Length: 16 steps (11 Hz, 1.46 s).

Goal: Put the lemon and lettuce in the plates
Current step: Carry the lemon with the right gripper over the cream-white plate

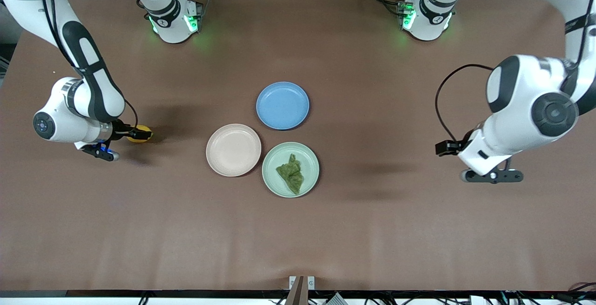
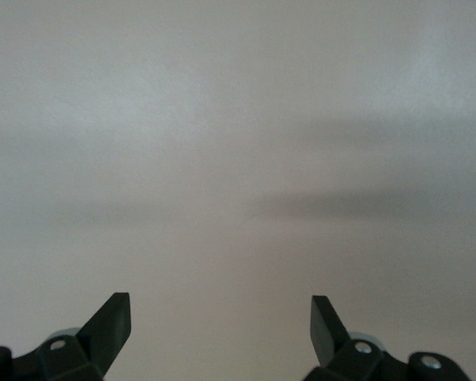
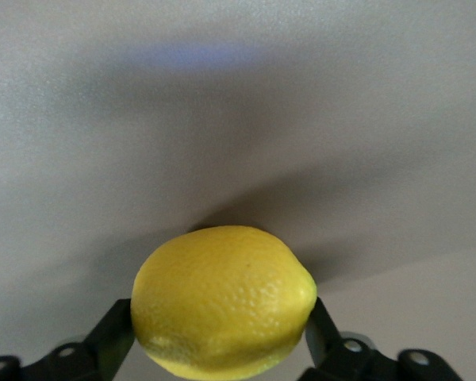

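While the left hand (image 2: 220, 317) waits spread, the right hand (image 3: 220, 329) begins to close around the lemon (image 3: 222, 300).

The brown table (image 1: 372, 230) carries the pink plate (image 1: 233, 150), green plate (image 1: 308, 181) and blue plate (image 1: 282, 105).
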Each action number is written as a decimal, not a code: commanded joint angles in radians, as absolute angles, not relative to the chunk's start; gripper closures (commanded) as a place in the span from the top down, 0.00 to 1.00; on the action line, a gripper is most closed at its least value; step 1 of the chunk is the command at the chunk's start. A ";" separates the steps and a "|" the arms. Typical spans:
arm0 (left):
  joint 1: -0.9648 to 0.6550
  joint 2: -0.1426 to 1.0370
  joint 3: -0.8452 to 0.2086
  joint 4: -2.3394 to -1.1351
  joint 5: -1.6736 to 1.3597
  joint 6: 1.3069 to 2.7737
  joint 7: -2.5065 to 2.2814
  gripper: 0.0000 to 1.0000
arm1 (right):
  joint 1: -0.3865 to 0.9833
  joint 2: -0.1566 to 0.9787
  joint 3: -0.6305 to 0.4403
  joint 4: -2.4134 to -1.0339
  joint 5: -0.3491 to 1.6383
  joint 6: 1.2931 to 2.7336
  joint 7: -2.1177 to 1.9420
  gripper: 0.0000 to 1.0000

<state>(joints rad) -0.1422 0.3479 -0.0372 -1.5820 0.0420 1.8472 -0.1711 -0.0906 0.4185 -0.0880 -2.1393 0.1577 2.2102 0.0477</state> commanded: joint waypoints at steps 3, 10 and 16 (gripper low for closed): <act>-0.121 0.252 -0.014 -1.611 0.057 1.844 -0.167 1.00 | -0.086 0.426 -0.084 -2.112 0.195 2.201 0.055 0.19; -0.117 0.209 0.027 -1.586 0.048 1.835 -0.149 1.00 | 0.072 0.396 -0.078 -2.014 0.268 2.017 0.282 0.23; -0.114 0.132 0.041 -1.562 0.032 1.732 -0.120 1.00 | 0.357 0.437 -0.078 -1.852 0.271 2.026 0.840 0.23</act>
<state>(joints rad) -0.1162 0.1838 0.0381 -1.5615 0.0420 1.7869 -0.1518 0.2796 0.4131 -0.0716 -1.9135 0.2559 2.0238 0.6862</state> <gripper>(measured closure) 0.000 0.119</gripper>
